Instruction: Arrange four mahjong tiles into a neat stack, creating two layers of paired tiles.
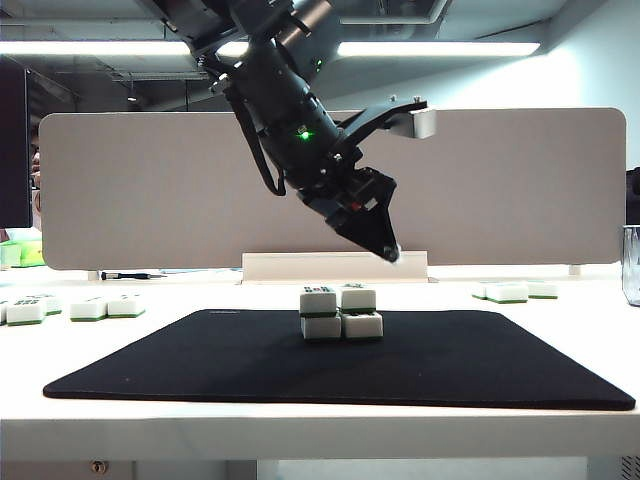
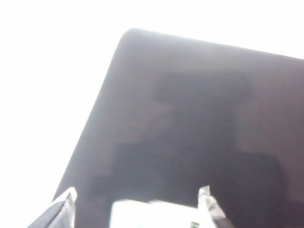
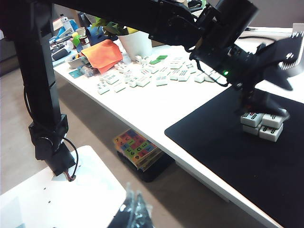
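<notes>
Looks basically done: the stack [image 1: 341, 312] sits mid-mat [image 1: 200, 360], two tiles below and two on top. The top pair looks nudged a bit to the left of the bottom pair, so "neat" is arguable.

Left hand [image 1: 390, 252] hangs just above and right of the stack, fingers part open, holding nothing. Right hand [image 3: 135, 209] is parked well off to the side, out of the exterior view, and it's closed.

Spare tiles [image 1: 105, 306] lie on the counter [image 1: 590, 330] either side of the mat, well clear. Nothing's in the way.
</notes>
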### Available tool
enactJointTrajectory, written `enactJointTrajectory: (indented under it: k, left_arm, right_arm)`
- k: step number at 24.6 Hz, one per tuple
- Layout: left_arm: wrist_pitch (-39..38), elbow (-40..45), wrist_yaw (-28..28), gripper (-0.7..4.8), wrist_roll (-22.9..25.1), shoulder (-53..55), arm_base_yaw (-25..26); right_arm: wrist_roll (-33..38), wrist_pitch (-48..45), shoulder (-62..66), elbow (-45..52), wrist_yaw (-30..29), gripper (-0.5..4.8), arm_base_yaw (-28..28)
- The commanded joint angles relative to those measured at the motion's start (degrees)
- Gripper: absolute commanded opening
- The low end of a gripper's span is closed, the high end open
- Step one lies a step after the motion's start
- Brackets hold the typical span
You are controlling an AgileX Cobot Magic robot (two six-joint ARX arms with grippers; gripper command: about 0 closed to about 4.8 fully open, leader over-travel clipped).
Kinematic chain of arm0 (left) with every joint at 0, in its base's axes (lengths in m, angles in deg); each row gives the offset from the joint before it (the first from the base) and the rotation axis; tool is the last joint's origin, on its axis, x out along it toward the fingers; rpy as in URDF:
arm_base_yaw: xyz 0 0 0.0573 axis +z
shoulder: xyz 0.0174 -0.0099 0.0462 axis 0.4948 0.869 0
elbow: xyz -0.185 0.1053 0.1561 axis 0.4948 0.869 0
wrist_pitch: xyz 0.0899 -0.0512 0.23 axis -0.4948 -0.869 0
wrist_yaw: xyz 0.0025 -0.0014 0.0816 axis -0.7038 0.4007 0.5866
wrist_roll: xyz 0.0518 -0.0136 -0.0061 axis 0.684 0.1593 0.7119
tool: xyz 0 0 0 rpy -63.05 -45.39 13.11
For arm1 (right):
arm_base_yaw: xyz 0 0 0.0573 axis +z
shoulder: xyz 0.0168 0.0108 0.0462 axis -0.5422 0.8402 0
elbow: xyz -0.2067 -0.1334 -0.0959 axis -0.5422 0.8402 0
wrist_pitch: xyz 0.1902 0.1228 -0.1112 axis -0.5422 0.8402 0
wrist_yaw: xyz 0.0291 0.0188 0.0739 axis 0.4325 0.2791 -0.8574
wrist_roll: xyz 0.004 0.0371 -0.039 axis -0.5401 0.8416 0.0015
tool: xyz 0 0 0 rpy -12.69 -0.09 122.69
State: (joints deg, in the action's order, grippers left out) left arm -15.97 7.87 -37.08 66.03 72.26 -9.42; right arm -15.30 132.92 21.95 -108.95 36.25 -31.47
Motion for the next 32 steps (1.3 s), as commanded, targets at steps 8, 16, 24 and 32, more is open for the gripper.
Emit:
enactJointTrajectory:
  k: [8, 16, 24, 32]
  left_arm:
    - [13.0, -0.1, 9.9, 2.68, -0.8, 2.3, 2.6]
    - [13.1, -0.1, 9.8, 2.28, -1.0, 4.4, 3.8]
    - [5.9, -0.1, 7.9, 2.09, -1.2, 4.4, 3.8]
    - [5.1, -0.1, 7.1, 2.09, -1.4, 4.4, 3.7]
  right_arm:
    - [0.0, -0.5, -0.7, -0.2, 0.1, -0.01, 0.0]
    - [0.0, -0.5, -0.7, -0.2, 0.1, -0.01, 0.0]
    - [-0.1, -0.5, -0.7, -0.2, 0.1, -0.01, 0.0]
    - [-0.1, -0.5, -0.7, -0.2, 2.7, -0.01, 0.0]
